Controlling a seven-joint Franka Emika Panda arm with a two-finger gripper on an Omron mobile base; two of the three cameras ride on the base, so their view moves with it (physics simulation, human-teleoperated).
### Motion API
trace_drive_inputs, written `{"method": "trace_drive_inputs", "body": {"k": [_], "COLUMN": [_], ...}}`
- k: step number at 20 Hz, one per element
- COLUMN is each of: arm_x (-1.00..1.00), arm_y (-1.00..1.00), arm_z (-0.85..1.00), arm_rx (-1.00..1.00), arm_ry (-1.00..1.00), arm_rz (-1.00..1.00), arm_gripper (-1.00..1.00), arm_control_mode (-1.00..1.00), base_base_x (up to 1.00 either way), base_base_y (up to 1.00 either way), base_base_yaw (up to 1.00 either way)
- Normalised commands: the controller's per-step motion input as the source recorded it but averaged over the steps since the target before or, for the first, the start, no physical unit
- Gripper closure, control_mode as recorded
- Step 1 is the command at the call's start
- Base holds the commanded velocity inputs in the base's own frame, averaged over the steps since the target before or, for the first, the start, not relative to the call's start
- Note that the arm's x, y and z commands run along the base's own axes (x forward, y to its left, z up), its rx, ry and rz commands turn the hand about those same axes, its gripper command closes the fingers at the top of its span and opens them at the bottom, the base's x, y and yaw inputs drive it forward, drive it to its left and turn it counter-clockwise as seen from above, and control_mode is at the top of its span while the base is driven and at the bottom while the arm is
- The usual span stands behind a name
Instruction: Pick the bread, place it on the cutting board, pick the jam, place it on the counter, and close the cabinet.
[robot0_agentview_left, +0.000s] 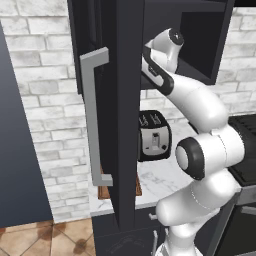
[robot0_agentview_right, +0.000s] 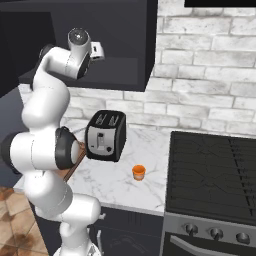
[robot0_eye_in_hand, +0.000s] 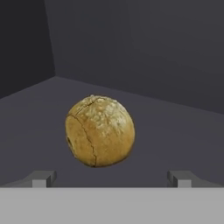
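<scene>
The bread (robot0_eye_in_hand: 99, 130), a round yellowish-tan bun with a crack down its side, sits on the dark floor inside the cabinet (robot0_agentview_right: 107, 42). My gripper (robot0_eye_in_hand: 112, 179) is open and faces the bun from just short of it, one fingertip low on each side, neither touching. The cabinet door (robot0_agentview_left: 125, 100) stands wide open, its grey bar handle (robot0_agentview_left: 92, 120) turned outward. On the white marble counter (robot0_agentview_right: 112, 187) the small orange jam (robot0_agentview_right: 139, 172) stands upright in front of the toaster. A strip of the reddish-brown cutting board (robot0_agentview_left: 104, 192) shows below the door, mostly hidden.
A black toaster (robot0_agentview_right: 105, 135) stands on the counter beneath the cabinet. The black ribbed stovetop (robot0_agentview_right: 215, 172) lies to the right. The open door juts out over the counter's left end. A white brick wall backs the counter.
</scene>
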Motion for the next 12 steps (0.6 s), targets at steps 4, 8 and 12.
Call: {"method": "trace_drive_inputs", "body": {"k": [4, 8, 12], "arm_x": [0.28, 0.25, 0.19], "arm_y": [0.06, 0.10, 0.15], "arm_z": [0.00, -0.01, -0.06], "arm_rx": [0.00, 0.00, 0.00], "arm_ry": [0.00, 0.00, 0.00], "arm_rz": [0.00, 0.00, 0.00], "arm_gripper": [-1.00, -1.00, -1.00], "arm_control_mode": [-1.00, -1.00, -1.00], "base_base_x": [0.00, 0.00, 0.00], "base_base_y": [0.00, 0.00, 0.00], "base_base_yaw": [0.00, 0.00, 0.00]}}
